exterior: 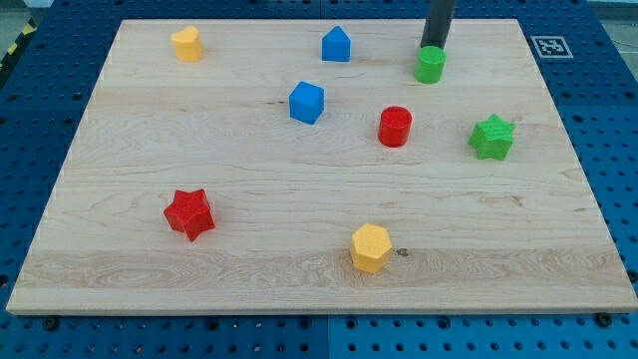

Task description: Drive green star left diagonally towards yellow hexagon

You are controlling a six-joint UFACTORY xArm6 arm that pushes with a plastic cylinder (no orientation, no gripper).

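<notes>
So the rod comes in from the view's top, right of centre, and the tip (433,47) sits just above the green cylinder (430,65), touching it or as good as; can't quite tell if there's a sliver of gap. There's no gripper on this arm at all, just the plain dark rod, so nothing spread, pressed together or pinching anything.

The green star (491,137), the block the task is about, is below the tip and a bit to the view's right, near the right edge of the wooden board (249,160). It's well apart from the tip, with the green cylinder much closer to the rod than the star is.

The yellow hexagon (370,247) is way down from the tip, slightly to the view's left, close to the board's bottom edge. From the star it lies down and to the left.

Other stuff, all relative to the tip:
- red cylinder (395,127): below and a little left, roughly between the tip and the hexagon
- blue cube (307,103): left and a bit lower
- blue house-shaped block (336,45): straight left, about level with the tip
- another yellow block (186,44): far left, same level, shape's hard to call
- red star (189,214): far left and well down

Blocks all sit flat and none touch each other.
</notes>
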